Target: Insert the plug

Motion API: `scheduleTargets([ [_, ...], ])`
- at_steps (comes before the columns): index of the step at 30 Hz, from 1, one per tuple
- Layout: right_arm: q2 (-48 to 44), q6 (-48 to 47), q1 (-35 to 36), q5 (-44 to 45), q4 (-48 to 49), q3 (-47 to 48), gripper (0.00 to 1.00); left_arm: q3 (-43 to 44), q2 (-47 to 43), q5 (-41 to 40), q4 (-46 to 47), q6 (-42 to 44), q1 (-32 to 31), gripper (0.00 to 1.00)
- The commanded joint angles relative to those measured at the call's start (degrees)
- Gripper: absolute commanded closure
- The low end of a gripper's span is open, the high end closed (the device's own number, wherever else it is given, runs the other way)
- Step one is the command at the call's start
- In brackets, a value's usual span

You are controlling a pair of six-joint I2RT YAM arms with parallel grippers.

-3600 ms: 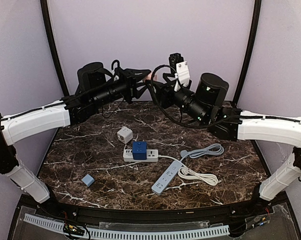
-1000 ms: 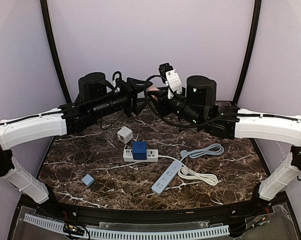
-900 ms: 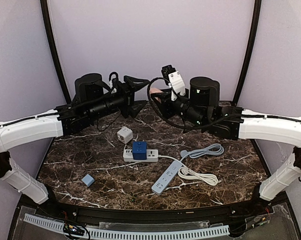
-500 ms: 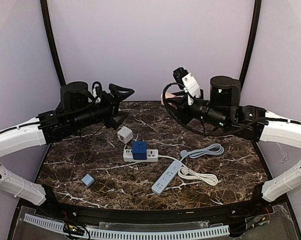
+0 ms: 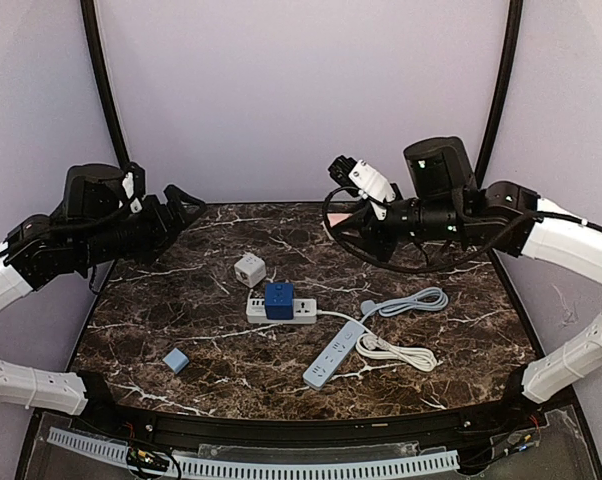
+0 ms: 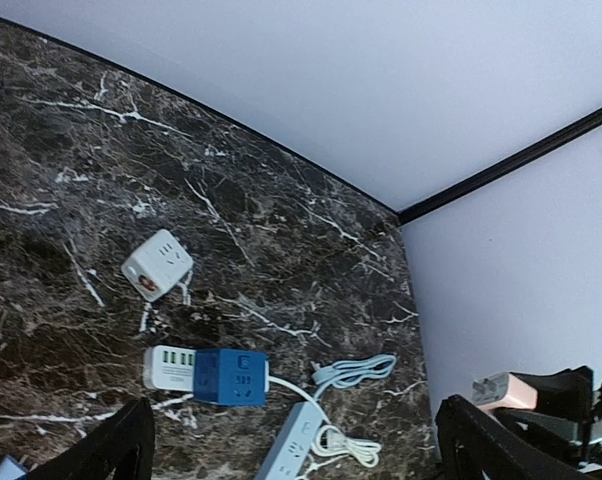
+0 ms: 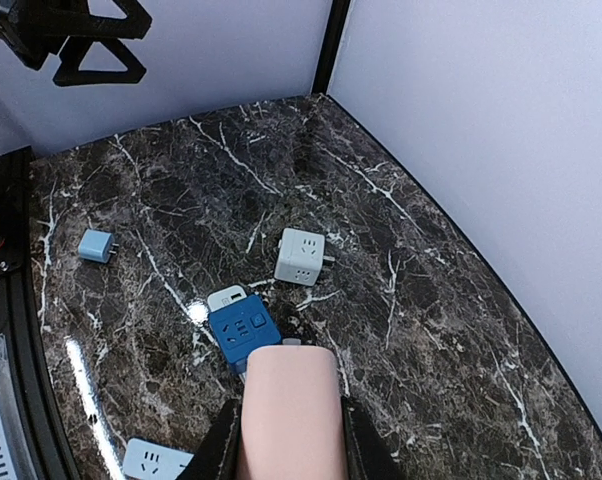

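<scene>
A pink plug [image 7: 289, 400] sits clamped between the black fingers of my right gripper [image 7: 289, 445], which is shut on it high above the table. From above, that gripper [image 5: 349, 216] hangs over the table's back edge, just right of centre. Below it, a blue cube socket [image 7: 243, 332] sits on a white power strip [image 5: 286, 313]. My left gripper [image 5: 184, 205] is open and empty, raised at the far left; its fingertips [image 6: 121, 450] frame the table from above. The pink plug [image 6: 511, 390] also shows at that view's right edge.
A white cube adapter [image 5: 249, 268] lies behind the blue cube [image 5: 278, 299]. A light blue power strip [image 5: 333, 354] with a coiled white cable [image 5: 401, 355] lies near the front. A light blue cable [image 5: 416, 300] is to the right, and a small blue-grey adapter [image 5: 176, 360] at the front left.
The two grippers met at the back centre, then separated. The left gripper opened and drew back left, empty. The right arm swung right, keeping the pink plug.
</scene>
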Motion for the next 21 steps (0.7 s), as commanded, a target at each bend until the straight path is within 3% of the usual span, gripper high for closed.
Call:
scheduleTargets([
  [1,4.87,0.12,-0.07,-1.98,-13.44,10.12,1.00,1.37,0.42,-4.17,-10.06,12.34,1.02,0.01],
  [10,20.33,-2.59,2.60,0.19,-34.80,33.17,1.00,0.78,1.45,-5.04,-12.13,19.45,3.11,0.01],
  [21,24.07,-15.01,3.05,-0.29,-35.79,28.22,1.00,4.61,8.43,-11.88,-12.50,30.84,4.56,0.01],
])
